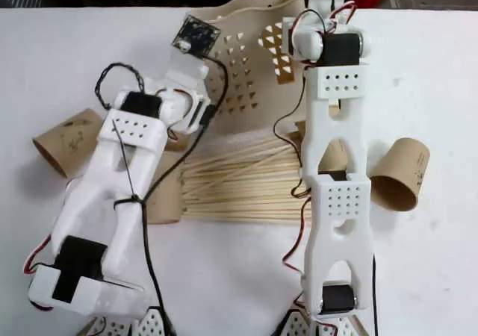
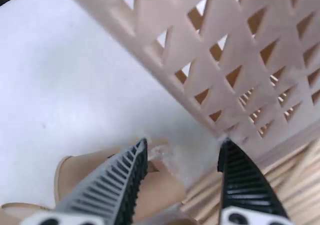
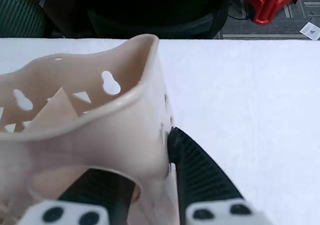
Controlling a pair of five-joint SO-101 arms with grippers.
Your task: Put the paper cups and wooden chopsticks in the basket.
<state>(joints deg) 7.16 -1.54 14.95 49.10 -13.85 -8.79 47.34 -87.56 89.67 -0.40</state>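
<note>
On the white table (image 1: 433,67), the beige basket (image 1: 246,45) stands at the far edge, with the wooden chopsticks (image 1: 239,187) heaped just in front of it. Four paper cups lie outside the basket: the left cup (image 1: 67,142), the right cup (image 1: 399,173), the third cup (image 1: 166,198), beside the chopsticks under my left arm, and a fourth under my right arm. My right claw (image 3: 147,152) is clamped on the basket's rim; my left claw (image 2: 185,144) hangs, fingers apart, beside the basket's latticed wall
</note>
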